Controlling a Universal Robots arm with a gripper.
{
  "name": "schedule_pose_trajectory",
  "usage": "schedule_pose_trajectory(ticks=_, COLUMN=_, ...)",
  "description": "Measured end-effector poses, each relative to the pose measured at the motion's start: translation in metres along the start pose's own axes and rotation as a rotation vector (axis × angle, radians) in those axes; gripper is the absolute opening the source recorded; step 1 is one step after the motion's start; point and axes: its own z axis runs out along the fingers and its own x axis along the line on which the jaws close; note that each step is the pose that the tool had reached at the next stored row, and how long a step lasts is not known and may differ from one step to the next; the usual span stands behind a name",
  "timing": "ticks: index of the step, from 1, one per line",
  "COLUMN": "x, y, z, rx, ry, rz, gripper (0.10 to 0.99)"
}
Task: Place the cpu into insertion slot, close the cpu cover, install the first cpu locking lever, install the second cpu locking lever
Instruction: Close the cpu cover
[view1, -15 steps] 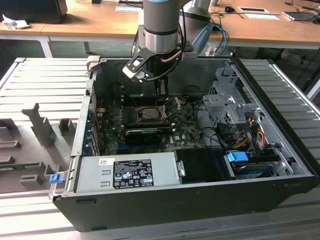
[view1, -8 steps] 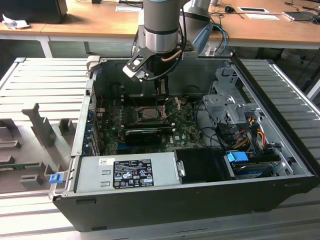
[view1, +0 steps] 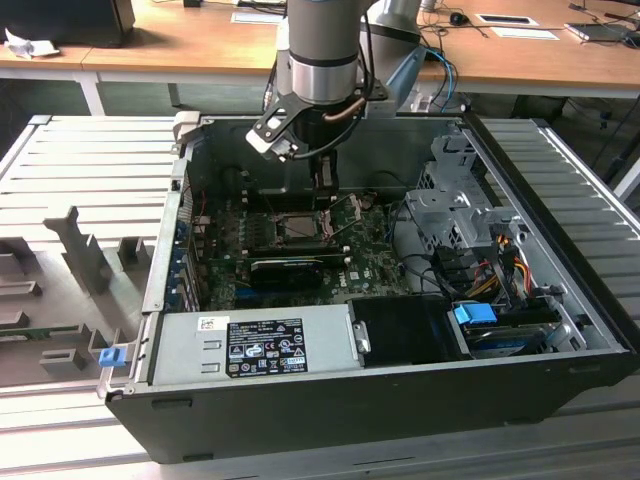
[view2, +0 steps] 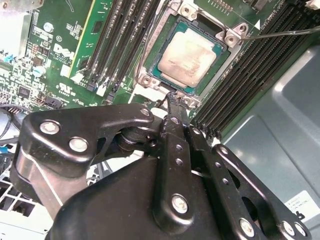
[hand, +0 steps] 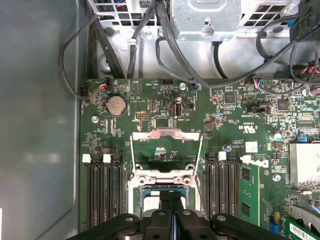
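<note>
The cpu (view2: 187, 57), a pale beige square chip, lies flat in the insertion slot (view2: 227, 40), whose metal rim is bolted to the green board. In the first wrist view the cpu cover (hand: 166, 134), a thin silver frame with a square opening, stands raised just beyond the slot (hand: 137, 186). My gripper (view2: 172, 96) is shut with nothing between its fingers, and its tips rest at the slot's edge. The same black fingers (hand: 162, 207) hide the middle of the slot. A thin lever rod (view2: 280, 34) sticks out from one slot corner. In the exterior view the gripper (view1: 325, 195) hangs over the slot (view1: 300, 228).
Black memory slots (view2: 120, 45) flank the socket on both sides. A black card (view1: 285, 268) lies across the board nearer the power supply (view1: 250, 345). A drive cage (view1: 450, 215) and cables (hand: 165, 45) fill the exterior view's right. The grey case wall (hand: 40, 125) is close.
</note>
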Motion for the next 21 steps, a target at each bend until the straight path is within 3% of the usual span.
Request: schedule_pose_trajectory(ticks=21, x=0.0001, y=0.0027, z=-0.0034, rx=0.0, ry=0.0, rz=0.0, gripper=0.106)
